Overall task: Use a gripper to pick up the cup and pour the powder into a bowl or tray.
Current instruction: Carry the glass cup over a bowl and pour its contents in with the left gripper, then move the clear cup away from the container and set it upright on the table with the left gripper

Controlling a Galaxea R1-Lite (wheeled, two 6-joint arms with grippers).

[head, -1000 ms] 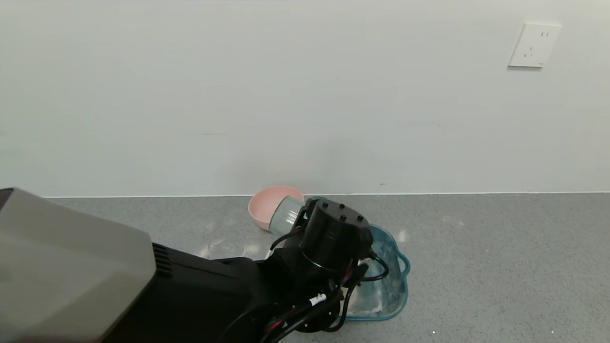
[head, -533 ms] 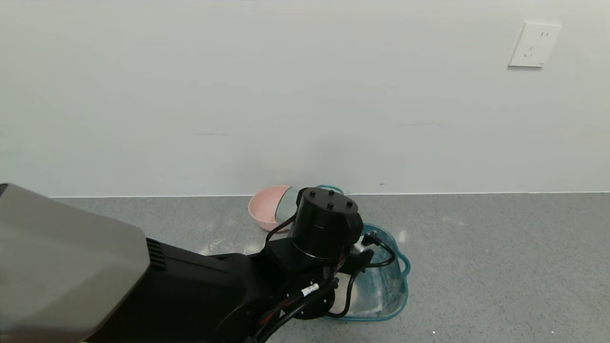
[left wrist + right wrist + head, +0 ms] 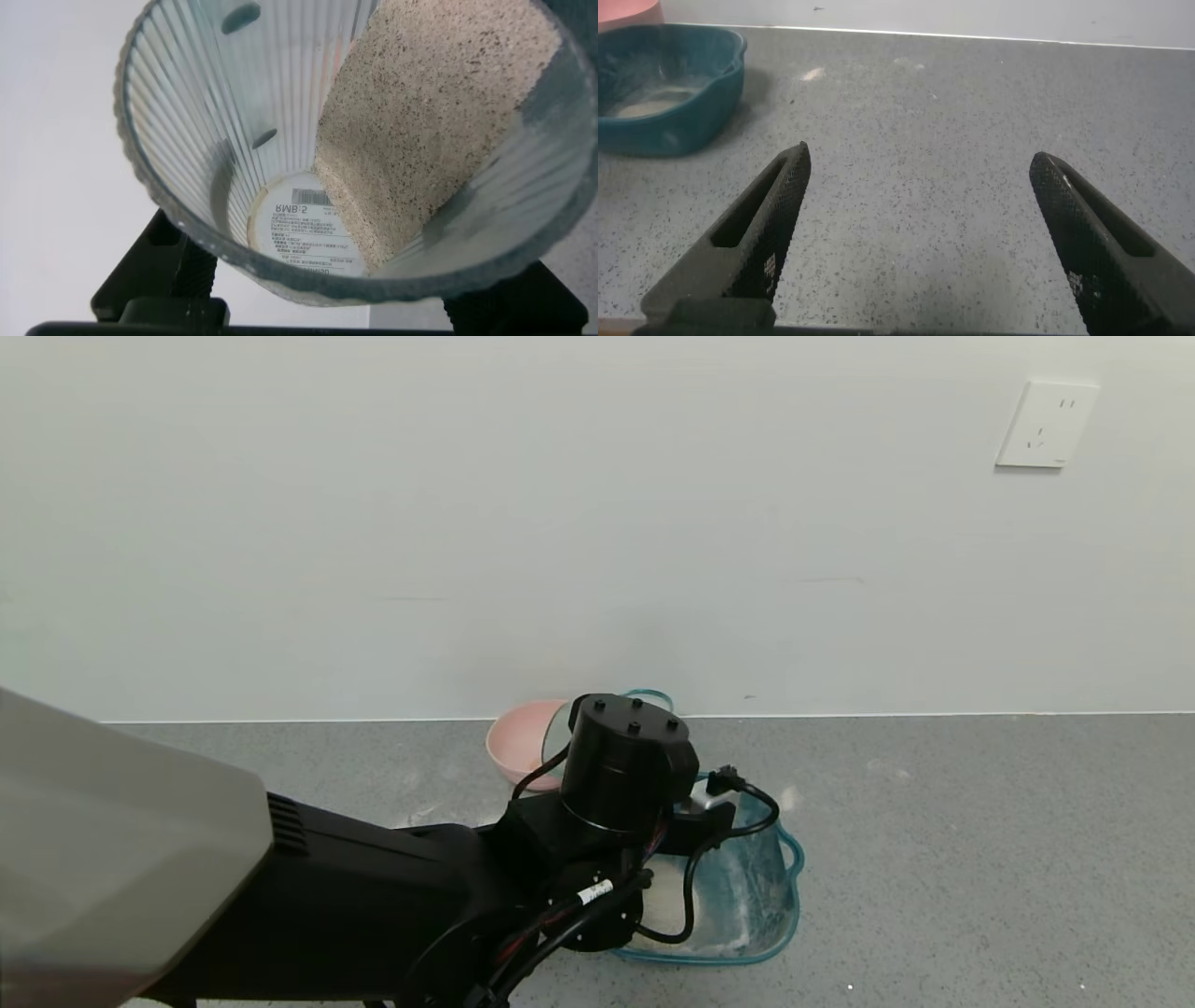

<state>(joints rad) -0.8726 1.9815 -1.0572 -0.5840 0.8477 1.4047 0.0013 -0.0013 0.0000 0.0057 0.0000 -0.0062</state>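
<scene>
Right gripper (image 3: pixel 915 233): well above the bare grey desk (image 3: pixel 952 140), fingers spread wide, nothing between them.
Left arm (image 3: pixel 392 887): hides the near-left part of the teal basin (image 3: pixel 766 896).
Left gripper (image 3: pixel 308 299): clamped on the cup (image 3: pixel 234 121), held above the basin.
Cup: tipped; powder (image 3: pixel 420 121) lies along its ribbed wall.
Pink bowl (image 3: pixel 523 737): behind, near the wall.

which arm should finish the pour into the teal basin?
Left. Its gripper already holds the cup above the teal basin. The right gripper hangs open and empty over bare counter.
</scene>
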